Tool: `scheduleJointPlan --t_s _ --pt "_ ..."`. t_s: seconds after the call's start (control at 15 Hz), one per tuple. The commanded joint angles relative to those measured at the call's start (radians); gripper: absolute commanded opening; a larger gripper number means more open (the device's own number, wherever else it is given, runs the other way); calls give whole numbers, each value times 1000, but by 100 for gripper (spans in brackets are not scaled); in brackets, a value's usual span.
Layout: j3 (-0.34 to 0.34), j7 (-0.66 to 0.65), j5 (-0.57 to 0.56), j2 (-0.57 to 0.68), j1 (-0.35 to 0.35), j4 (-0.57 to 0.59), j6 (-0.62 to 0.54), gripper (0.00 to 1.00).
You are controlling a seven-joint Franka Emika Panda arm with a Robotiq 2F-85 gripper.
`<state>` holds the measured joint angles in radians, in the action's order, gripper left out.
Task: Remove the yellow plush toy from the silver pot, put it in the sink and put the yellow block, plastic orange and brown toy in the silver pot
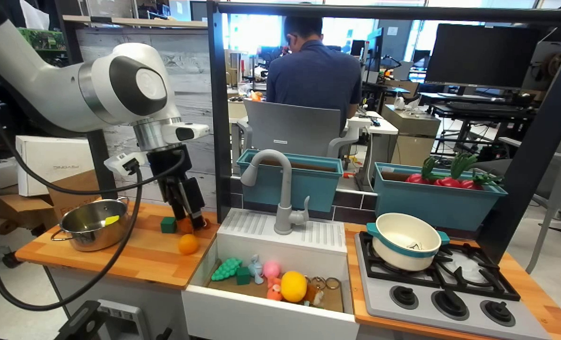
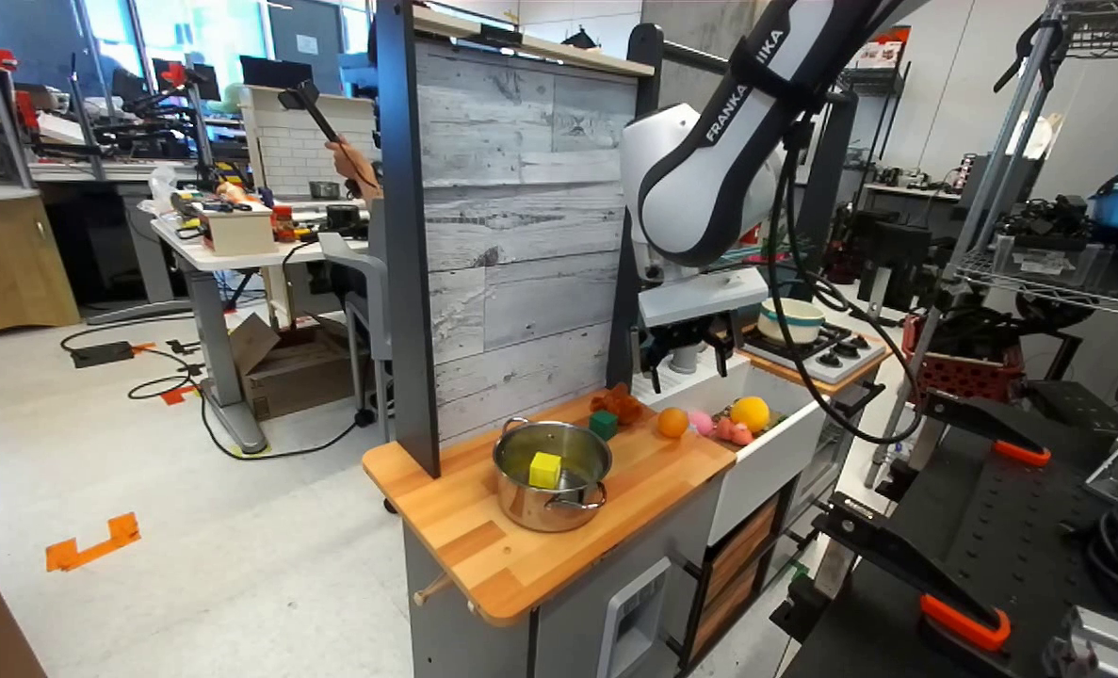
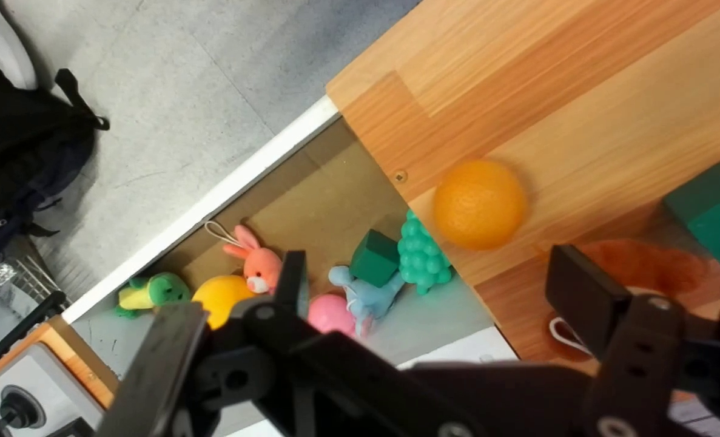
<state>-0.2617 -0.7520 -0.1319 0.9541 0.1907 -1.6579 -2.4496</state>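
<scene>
While your hand (image 2: 688, 379) hangs spread, silver pot (image 2: 532, 506) holds one yellow block (image 2: 545, 471); near pot: one orange (image 2: 672, 422), one brown toy (image 2: 619, 404).

green block (image 2: 603, 426) sits on wooden desk (image 2: 464, 504) | white-and-teal pot (image 1: 398, 256) stands on stove (image 1: 426, 302) | red radishes (image 1: 448, 182) fill part of teal planter (image 1: 427, 208) | man (image 1: 313, 75) sits in gray chair (image 1: 289, 127), seen from behind | pink ball (image 3: 329, 314) lies just beside blue toy (image 3: 376, 300)

In an exterior view bright windows (image 1: 260, 30) glow at twelve o'clock with a dark monitor (image 1: 481, 56) at two, and in an exterior view pale floor (image 2: 267, 565) spreads at eight and a wire rack (image 2: 1039, 287) stands at three.
</scene>
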Motion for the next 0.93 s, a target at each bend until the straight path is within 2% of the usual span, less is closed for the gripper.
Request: scheduleJointPlan --t_s 0.0,0.47,0.87 --pt "38 33 27 55 -33 91 55 100" --pt "84 66 64 153 -78 230 154 100" --pt "69 58 60 226 -70 317 194 100"
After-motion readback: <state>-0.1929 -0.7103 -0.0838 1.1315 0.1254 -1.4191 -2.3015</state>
